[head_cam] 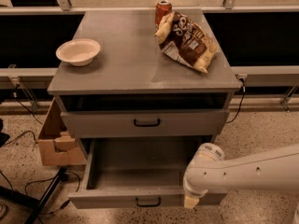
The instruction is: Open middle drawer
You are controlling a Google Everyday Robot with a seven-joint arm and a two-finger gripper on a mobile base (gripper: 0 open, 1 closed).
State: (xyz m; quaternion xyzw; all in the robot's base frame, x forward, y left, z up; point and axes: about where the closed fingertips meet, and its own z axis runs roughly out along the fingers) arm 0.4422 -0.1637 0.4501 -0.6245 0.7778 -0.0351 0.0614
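The middle drawer (140, 171) is pulled far out of the grey cabinet; its inside is bare and its flat front with a small black bar handle (148, 202) faces me at the bottom. My white arm comes in from the right. Its end, the gripper (190, 201), hangs over the right end of the open drawer's front, to the right of the handle and apart from it. The drawer above (146, 122) has a black handle and is pushed in. Whatever lies below the open drawer is hidden.
On the cabinet top (135, 59) stand a white bowl (78, 51), a chip bag (187, 41) and a soda can (162, 9). A cardboard box (53, 141) sits on the floor to the left. Cables and a black stand leg (42, 195) lie at the lower left.
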